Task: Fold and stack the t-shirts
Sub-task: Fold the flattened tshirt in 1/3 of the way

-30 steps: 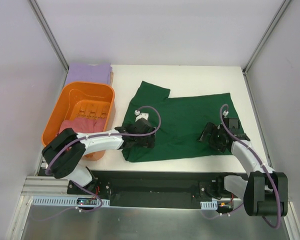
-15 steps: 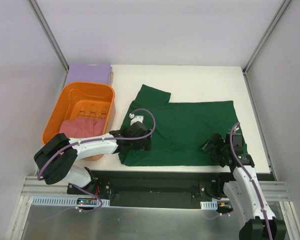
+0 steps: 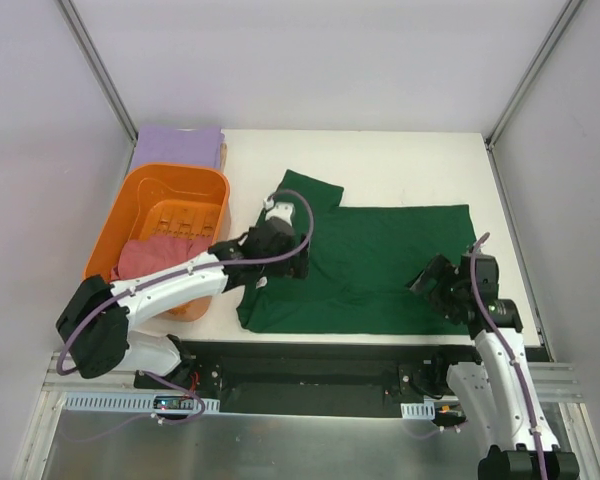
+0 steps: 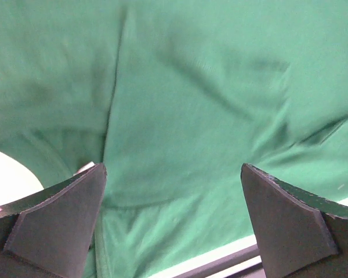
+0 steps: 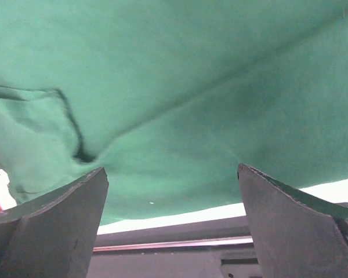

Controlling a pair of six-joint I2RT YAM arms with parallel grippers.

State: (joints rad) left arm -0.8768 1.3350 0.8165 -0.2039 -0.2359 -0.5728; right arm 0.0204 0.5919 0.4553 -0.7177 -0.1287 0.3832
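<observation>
A dark green t-shirt (image 3: pixel 370 262) lies spread flat on the white table, one sleeve toward the back left. My left gripper (image 3: pixel 288 262) hovers over its left part, open and empty; in the left wrist view (image 4: pixel 173 174) the green cloth (image 4: pixel 191 87) fills the frame. My right gripper (image 3: pixel 429 284) is open and empty over the shirt's near right corner; the right wrist view (image 5: pixel 171 171) shows the green hem (image 5: pixel 191 75) and the table edge. A pinkish-red t-shirt (image 3: pixel 150 258) lies crumpled in the orange basket. A folded lavender t-shirt (image 3: pixel 180 147) lies at the back left.
The orange plastic basket (image 3: pixel 140 195) stands at the table's left side, beside the left arm. The near table edge and the black rail (image 3: pixel 310 355) run just below the shirt's hem. Grey walls enclose the table on three sides.
The green shirt has been drawn toward the near edge and lies flatter. My left gripper has moved back toward the sleeve. My right gripper has risen over the near right corner.
</observation>
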